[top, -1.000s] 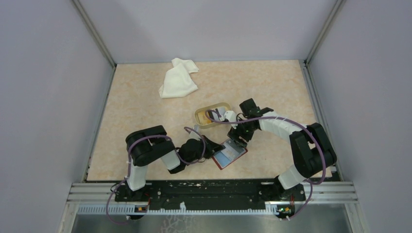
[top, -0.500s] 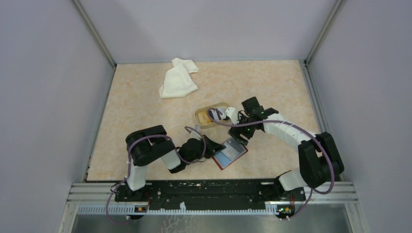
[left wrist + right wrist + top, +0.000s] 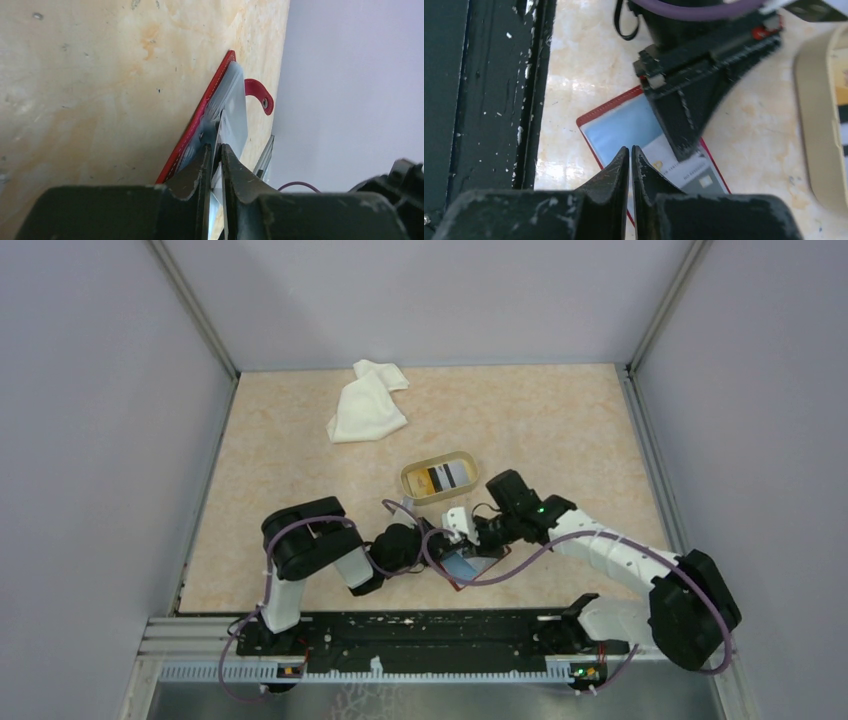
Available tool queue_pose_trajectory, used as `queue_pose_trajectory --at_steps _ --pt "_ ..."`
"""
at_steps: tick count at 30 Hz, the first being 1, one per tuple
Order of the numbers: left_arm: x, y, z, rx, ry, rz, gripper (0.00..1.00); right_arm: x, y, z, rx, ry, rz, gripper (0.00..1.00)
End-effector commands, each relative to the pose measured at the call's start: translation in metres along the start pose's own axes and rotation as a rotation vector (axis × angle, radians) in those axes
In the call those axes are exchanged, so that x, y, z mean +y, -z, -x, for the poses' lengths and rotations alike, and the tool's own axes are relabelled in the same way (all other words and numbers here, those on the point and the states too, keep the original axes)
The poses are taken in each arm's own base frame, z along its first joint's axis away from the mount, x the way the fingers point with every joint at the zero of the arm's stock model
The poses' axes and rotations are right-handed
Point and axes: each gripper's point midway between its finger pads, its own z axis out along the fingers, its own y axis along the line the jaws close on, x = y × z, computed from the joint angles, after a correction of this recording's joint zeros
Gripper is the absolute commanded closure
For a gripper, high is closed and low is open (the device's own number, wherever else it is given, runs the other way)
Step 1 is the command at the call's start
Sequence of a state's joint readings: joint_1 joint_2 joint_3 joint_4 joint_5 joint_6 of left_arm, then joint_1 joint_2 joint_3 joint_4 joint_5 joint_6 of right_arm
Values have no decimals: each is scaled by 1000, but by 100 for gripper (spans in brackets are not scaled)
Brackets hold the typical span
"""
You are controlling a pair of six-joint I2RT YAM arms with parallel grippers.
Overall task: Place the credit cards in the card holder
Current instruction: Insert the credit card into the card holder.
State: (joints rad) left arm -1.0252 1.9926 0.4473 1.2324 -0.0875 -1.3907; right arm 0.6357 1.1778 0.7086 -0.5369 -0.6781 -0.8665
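Observation:
The red card holder (image 3: 472,567) lies open on the table near the front edge, with a clear pocket facing up. My left gripper (image 3: 216,147) is shut on the edge of that clear pocket flap, low beside the holder (image 3: 199,117). My right gripper (image 3: 630,150) hovers just above the open holder (image 3: 621,122), jaws shut with nothing seen between them. A white and grey credit card (image 3: 686,172) lies in the holder beside the left gripper's fingers (image 3: 681,117). More credit cards (image 3: 441,476), one dark-striped and one yellow-orange, lie in the tan dish (image 3: 466,460).
A crumpled white cloth (image 3: 366,402) lies at the back left. The tan oval dish (image 3: 816,125) stands just behind the holder. The black base rail (image 3: 484,100) runs close along the holder's near side. Grey walls enclose the table on three sides.
My right arm has swung from the dish up and forward to above the card holder, and its jaws have closed. The left gripper has stayed at the holder's pocket.

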Motion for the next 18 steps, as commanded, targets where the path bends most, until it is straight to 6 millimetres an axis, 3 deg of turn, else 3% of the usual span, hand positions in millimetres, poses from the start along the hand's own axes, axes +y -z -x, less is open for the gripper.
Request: queue_pose_trajectory --at_steps 1,8,18 --pt "8 -3 -6 30 -11 19 82 0 -29 8 26 134 14 96" --pt "8 -3 -6 32 -12 17 81 -14 -60 -16 231 129 -95 100" --pt "8 -3 -6 40 -9 7 77 -29 -55 -34 339 156 -180 100"
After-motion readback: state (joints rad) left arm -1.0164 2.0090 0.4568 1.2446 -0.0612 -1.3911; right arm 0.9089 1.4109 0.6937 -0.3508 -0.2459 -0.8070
